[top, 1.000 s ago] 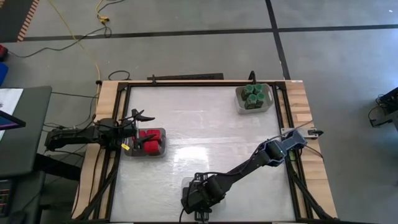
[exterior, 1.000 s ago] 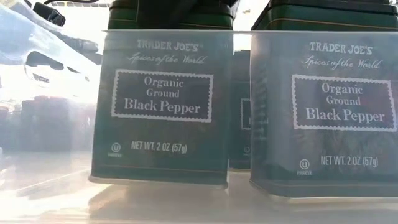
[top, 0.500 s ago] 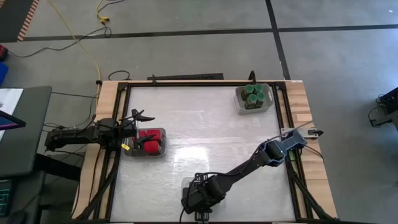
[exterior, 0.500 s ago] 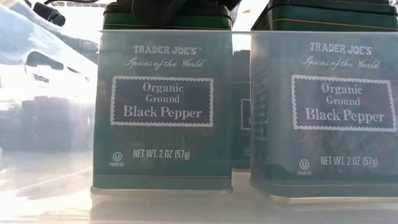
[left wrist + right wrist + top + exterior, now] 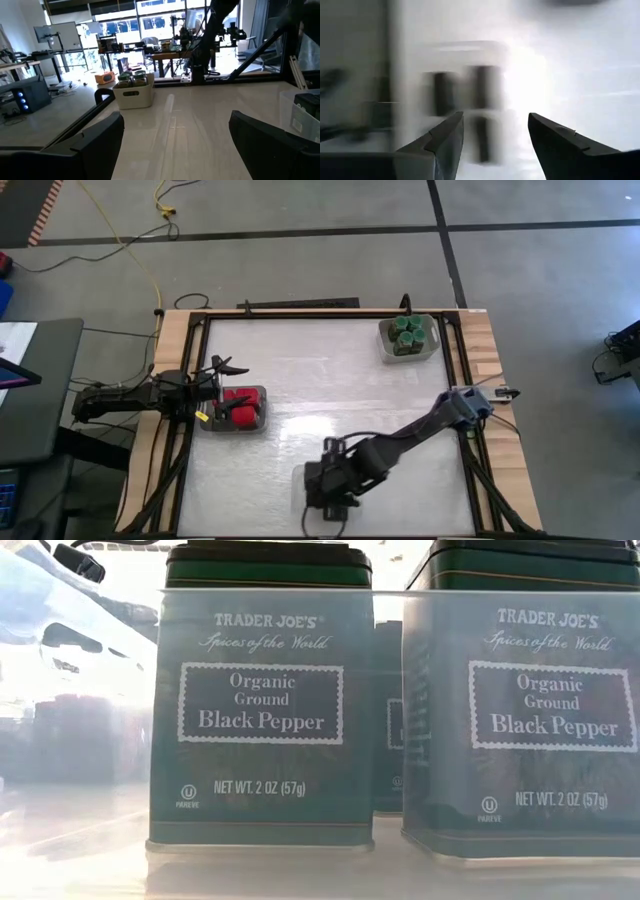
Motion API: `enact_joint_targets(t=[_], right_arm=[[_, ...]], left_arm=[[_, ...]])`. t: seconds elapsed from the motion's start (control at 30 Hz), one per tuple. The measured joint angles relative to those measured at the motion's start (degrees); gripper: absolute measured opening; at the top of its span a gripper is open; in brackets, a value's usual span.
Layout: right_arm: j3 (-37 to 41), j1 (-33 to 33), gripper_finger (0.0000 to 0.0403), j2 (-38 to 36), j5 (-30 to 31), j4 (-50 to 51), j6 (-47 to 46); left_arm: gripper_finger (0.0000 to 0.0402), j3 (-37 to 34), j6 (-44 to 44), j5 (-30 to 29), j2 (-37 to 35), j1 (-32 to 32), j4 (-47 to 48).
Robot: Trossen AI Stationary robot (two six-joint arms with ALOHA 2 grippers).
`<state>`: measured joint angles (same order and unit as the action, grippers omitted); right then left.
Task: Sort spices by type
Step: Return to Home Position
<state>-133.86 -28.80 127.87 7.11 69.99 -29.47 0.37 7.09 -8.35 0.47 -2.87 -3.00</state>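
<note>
right gripper (image 5: 495, 117) has lifted, jaws spread, off the black tins (image 5: 262, 710).

— Red blocky containers (image 5: 240, 407)?
— Clustered in the left-side tray (image 5: 255, 427).
— Green-lidded jars (image 5: 407, 333)?
— Upright, packed in the grey bin (image 5: 408, 357), far right.
— Black pepper tins (image 5: 262, 700)?
— Upright, side by side, behind a clear bin wall (image 5: 388, 605).

The high camera looks straight down from well above on the whole table (image 5: 330, 380), while the low one sits at table height, level and very near the black pepper tins (image 5: 262, 710). The left wrist camera faces forward past the left end effector (image 5: 175, 137) across the table to the grey bin (image 5: 132, 94), which the high view also shows; the right wrist camera looks past the right end effector (image 5: 495, 132) at a blurred bright surface.
</note>
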Motion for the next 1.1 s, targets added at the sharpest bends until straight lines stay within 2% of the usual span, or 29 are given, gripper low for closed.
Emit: enact_joint_targets(t=[0.13, 0.17, 0.4, 0.5, 0.57, 0.67, 0.93, 1.1], right_arm=[[0.15, -1.72, 0.0249, -3.78, 15.78, 10.17, 0.00], [0.18, -2.01, 0.0249, -4.43, 17.65, 12.06, 0.19], [0.33, -2.18, 0.0249, -7.38, 22.87, 20.44, 1.17], [4.62, -1.81, 0.0249, -9.68, 23.43, 18.66, 2.59], [10.83, -1.87, 0.0249, -12.81, 23.63, 17.61, 2.14], [24.40, -1.89, 0.0249, -20.01, 23.69, 10.88, 0.48], [66.00, 0.19, 0.0249, -46.03, 20.77, -22.50, -0.65], [85.72, 5.15, 0.0249, -61.03, 19.70, -36.55, -0.49]], left_arm=[[0.0347, 0.01, 0.00, -0.01, 0.00, 0.00, 0.01], [0.0347, 0.00, 0.00, 0.01, 0.02, 0.00, 0.01], [0.0347, -0.01, 0.00, 0.01, 0.02, 0.00, 0.01], [0.0347, -0.01, 0.00, 0.01, 0.02, 0.00, 0.01], [0.0347, 0.00, 0.00, 0.01, 0.01, 0.00, 0.01], [0.0347, -0.01, 0.00, -0.01, 0.01, 0.00, 0.01], [0.0347, 0.01, 0.00, 0.01, 0.02, 0.00, 0.01], [0.0347, 0.01, 0.00, -0.01, 0.01, 0.00, 0.01]])
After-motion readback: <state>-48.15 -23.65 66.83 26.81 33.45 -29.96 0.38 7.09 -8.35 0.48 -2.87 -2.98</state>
